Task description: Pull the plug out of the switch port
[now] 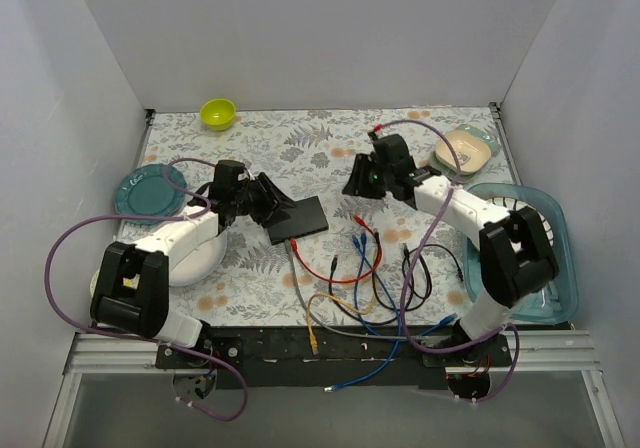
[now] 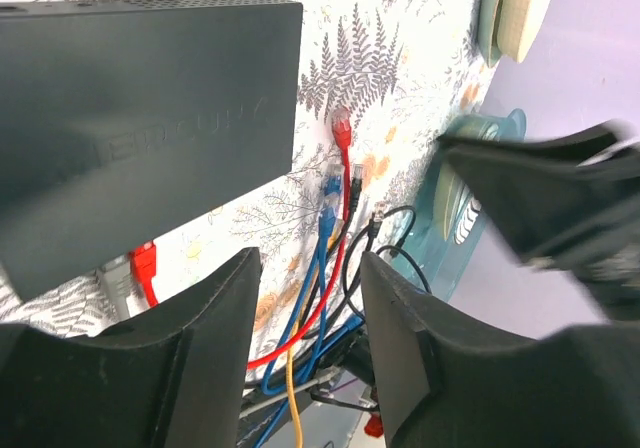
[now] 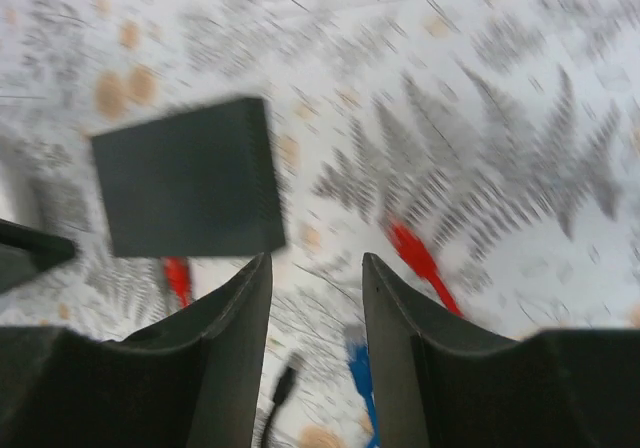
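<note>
Here's the switch [image 1: 298,218], flat and dark, lying at a slant on the leaf-print tablecloth [image 1: 300,143] around mid-table. The left gripper [image 1: 272,204] is right at its far-left side, and from above I can't tell whether they touch. On the left wrist view the fingers [image 2: 215,338] stand moderately apart with nothing between them. The switch fills the upper left ahead of them, off the line of the gap.

At the switch's near edge a red plug [image 2: 146,264] and a grey connector [image 2: 115,280] sit side by side. Which of them is actually seated in a port, the pictures don't settle.

Over to the right gripper [image 1: 358,180] — it hangs above the cloth near the switch's far-right corner, clearly apart from it. Its wrist view is smeared, but the fingers [image 3: 235,328] are parted to a middling gap and hold nothing. The switch shows ahead and to the left of them, and a loose red plug end [image 3: 415,253] lies ahead to the right.

On the near side of the switch there's a tangle of cables [image 1: 360,278] — red, blue, black and yellow. A green bowl [image 1: 217,114] sits at the back, a teal plate [image 1: 148,190] on the left, beige dishes [image 1: 465,150] at the far right, and a blue-green tray [image 1: 565,268] under the right arm
</note>
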Controlling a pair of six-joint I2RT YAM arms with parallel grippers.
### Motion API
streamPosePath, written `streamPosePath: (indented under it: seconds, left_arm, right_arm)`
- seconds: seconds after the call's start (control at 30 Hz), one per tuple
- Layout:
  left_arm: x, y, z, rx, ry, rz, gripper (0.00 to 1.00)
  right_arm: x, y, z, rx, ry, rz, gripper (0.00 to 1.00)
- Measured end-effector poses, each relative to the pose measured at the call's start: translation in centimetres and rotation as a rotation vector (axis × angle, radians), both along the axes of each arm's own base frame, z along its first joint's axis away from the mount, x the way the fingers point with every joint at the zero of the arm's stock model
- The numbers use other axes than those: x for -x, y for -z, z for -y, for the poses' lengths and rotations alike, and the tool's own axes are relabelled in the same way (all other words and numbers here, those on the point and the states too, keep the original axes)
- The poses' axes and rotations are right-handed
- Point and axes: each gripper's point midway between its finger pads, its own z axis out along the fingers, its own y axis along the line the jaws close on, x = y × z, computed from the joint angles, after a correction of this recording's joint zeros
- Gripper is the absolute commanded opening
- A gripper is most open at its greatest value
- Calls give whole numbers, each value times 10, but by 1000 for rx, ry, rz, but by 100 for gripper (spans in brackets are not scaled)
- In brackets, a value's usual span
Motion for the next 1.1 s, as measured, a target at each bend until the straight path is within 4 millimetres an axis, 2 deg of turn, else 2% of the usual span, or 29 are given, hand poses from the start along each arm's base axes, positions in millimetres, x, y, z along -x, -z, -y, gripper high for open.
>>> streamPosePath:
  seconds: [0.03,0.07,0.1,0.13,0.17,0.27,0.37,0.47,0.53,0.67,0.77,0.8,0.97,1.1]
  left_arm:
    - [2,-2,-1,-4,-6,-1,42]
    - [4,-4,-3,-10,-13,-1,40]
    - [8,-4,-6,-18,-20,-4,38]
    - [11,-3,-9,-28,-30,-7,36]
    - [17,-1,-12,-41,-39,-15,32]
    - [35,14,-24,-91,-72,-68,24]
    - [54,31,-36,-142,-96,-118,14]
    - [66,45,-44,-183,-105,-161,2]
    - [71,53,-47,-203,-105,-186,0]
    - [87,79,-53,-243,-103,-278,0]
    - [98,102,-57,-278,-98,-372,0]
    - [100,104,-54,-258,-88,-397,0]
    - [89,105,-40,-216,-39,-424,0]
    - [77,106,-29,-188,10,-447,4]
  right_arm:
    - [-14,-16,-15,-17,-21,39,38]
    - [-27,-29,-30,-34,-43,69,20]
    - [-40,-41,-45,-54,-66,99,10]
    - [-52,-47,-57,-70,-88,118,2]
    - [-62,-48,-67,-78,-104,118,1]
    - [-89,-29,-89,-82,-125,89,1]
    - [-100,11,-98,-60,-134,20,1]
    - [-98,55,-100,-32,-145,-72,1]
    - [-94,71,-104,-49,-156,-118,1]
    - [-101,69,-114,-80,-174,-110,1]
    - [-101,69,-125,-109,-204,-106,1]
    - [-98,69,-129,-116,-216,-108,1]
    - [-77,71,-141,-146,-281,-107,1]
    - [-43,72,-125,-130,-299,-101,1]
